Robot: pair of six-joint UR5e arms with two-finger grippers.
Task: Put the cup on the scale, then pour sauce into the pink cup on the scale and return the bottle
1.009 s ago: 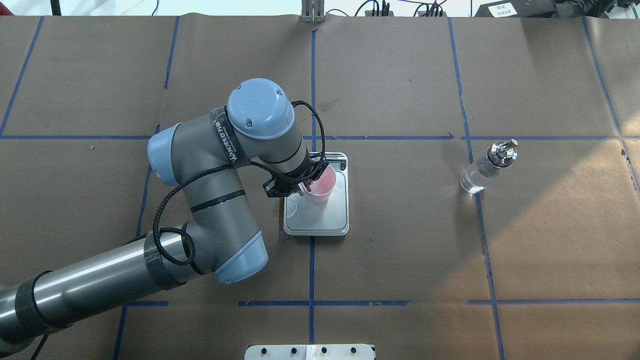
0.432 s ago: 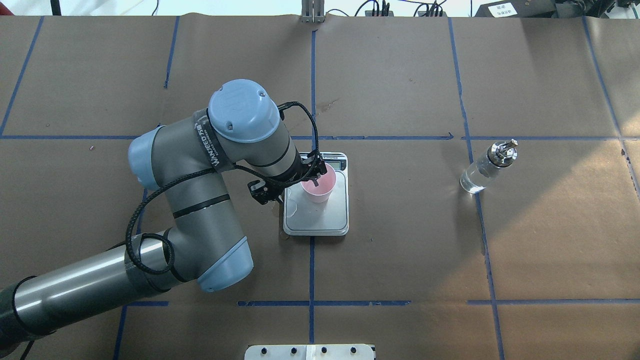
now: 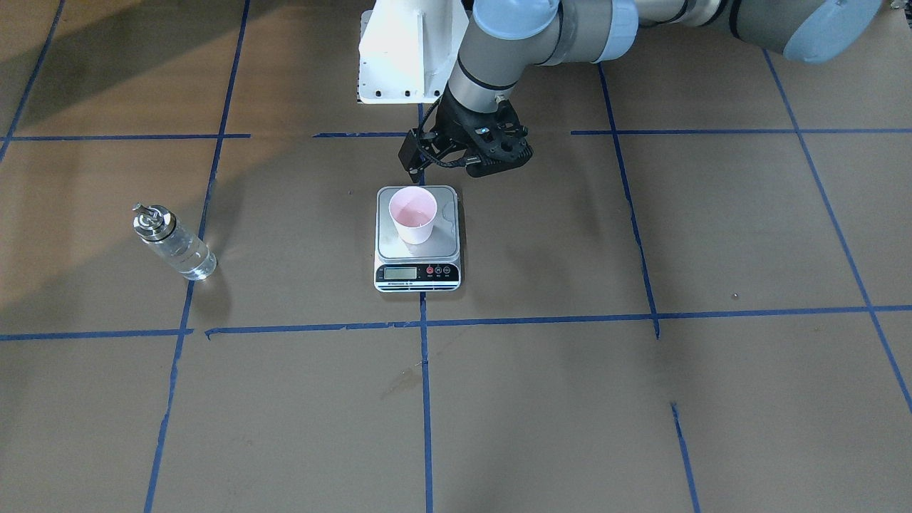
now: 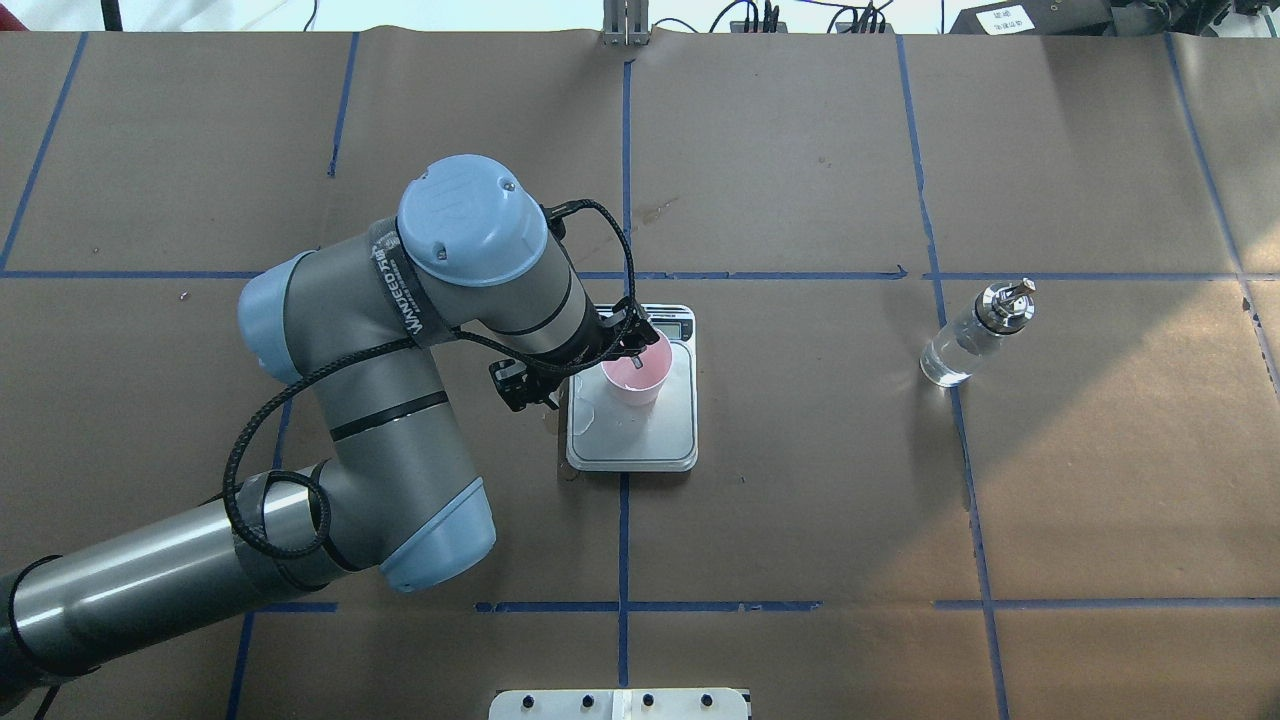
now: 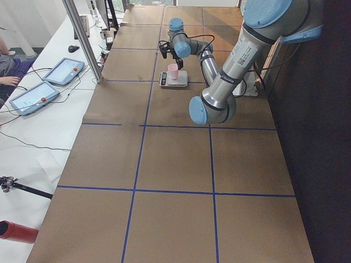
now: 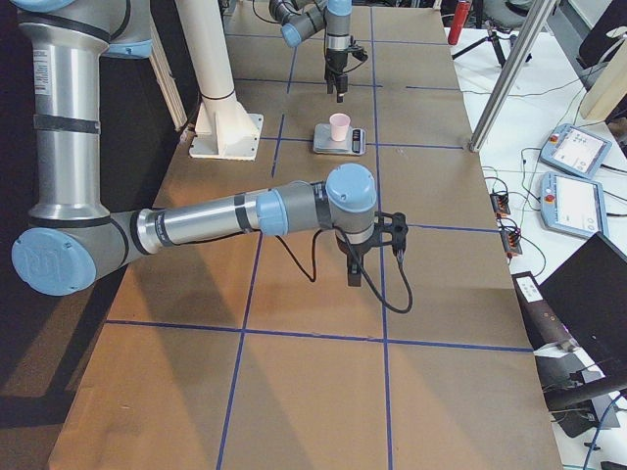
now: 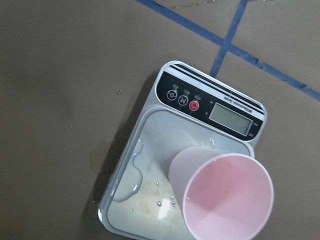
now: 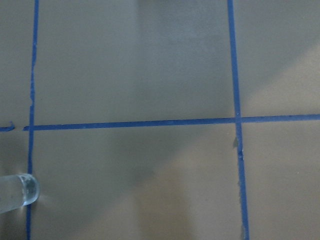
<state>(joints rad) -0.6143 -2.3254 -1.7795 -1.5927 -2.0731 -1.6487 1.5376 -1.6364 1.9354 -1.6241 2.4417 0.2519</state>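
Brown paper (image 4: 800, 500) covers the tabletop (image 3: 712, 427), marked into squares by blue tape lines (image 4: 625, 540). Alongside runs a white bench (image 5: 33, 126) carrying two tablets (image 5: 34, 97), beside an aluminium post (image 5: 83, 41). Light is uneven, shadows fairly sharp.

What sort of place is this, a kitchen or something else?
Probably a robotics test lab, not a kitchen. A big robot arm reaches over a table covered in brown paper with a blue tape grid, and touchscreens sit alongside.

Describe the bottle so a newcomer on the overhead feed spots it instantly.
Find the scale at the table's centre, pink cup on it. Toward the robot's right, on a blue tape line, stands the bottle: the only clear glass thing, with a shiny metal cap.
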